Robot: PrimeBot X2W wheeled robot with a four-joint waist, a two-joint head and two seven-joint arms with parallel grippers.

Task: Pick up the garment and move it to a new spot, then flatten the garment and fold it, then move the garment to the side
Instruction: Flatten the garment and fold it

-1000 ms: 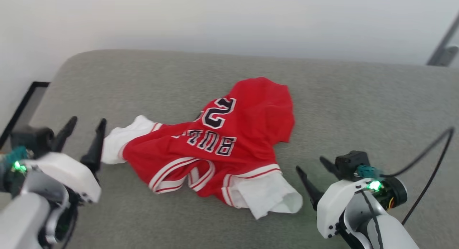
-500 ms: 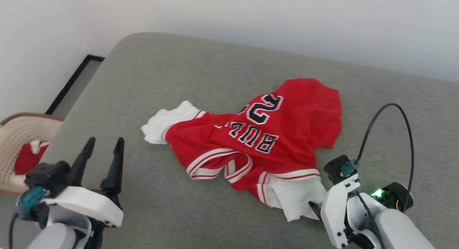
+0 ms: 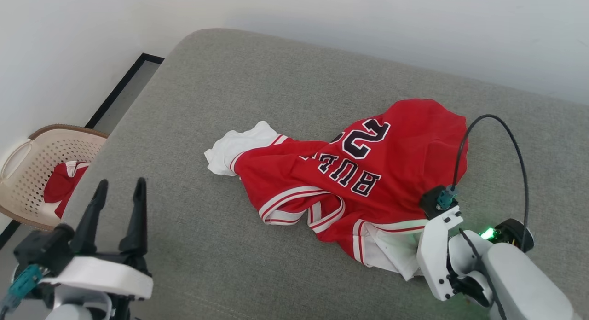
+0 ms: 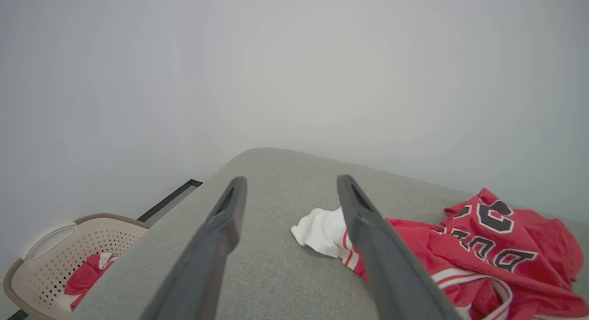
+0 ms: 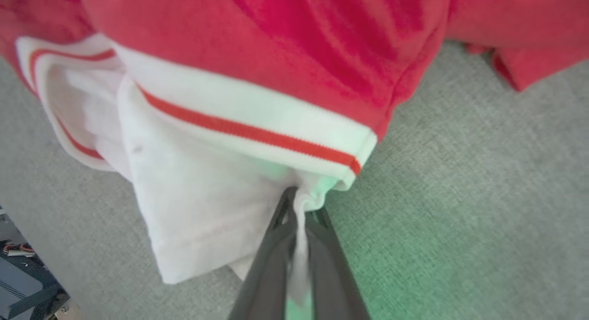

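One grey cushion (image 3: 221,94) takes up most of what we see, set against a pale wall (image 3: 322,11). On it, right of the middle in the head view, lies the shirt (image 3: 368,172), rumpled and partly folded over itself. From the head it reads upside down: black letters with white outlines spell "BULL" before a fold swallows the rest. Above them there is a clear "2", with a second digit half lost in a crease. One white sleeve (image 3: 234,147) points toward the cushion's left side. The other sleeve (image 5: 193,209) lies at the near edge, under a white band with a thin red stripe.

Off the cushion's left edge, on the floor, stands a cream basket (image 3: 27,149) with a perforated wall. It holds another red-and-white cloth (image 3: 60,186) (no writing on it that we can read).

Our right gripper (image 5: 301,205) has its fingers nearly together, pinching a fold of the near sleeve's white cloth just below the striped band. Our left gripper (image 3: 121,182) hangs over the near left part of the cushion with its fingers spread wide and nothing between them, well apart from the shirt.

A black cable (image 3: 506,131) loops up from the right wrist, across the shirt's red edge. A small green light (image 3: 487,233) glows on that wrist.
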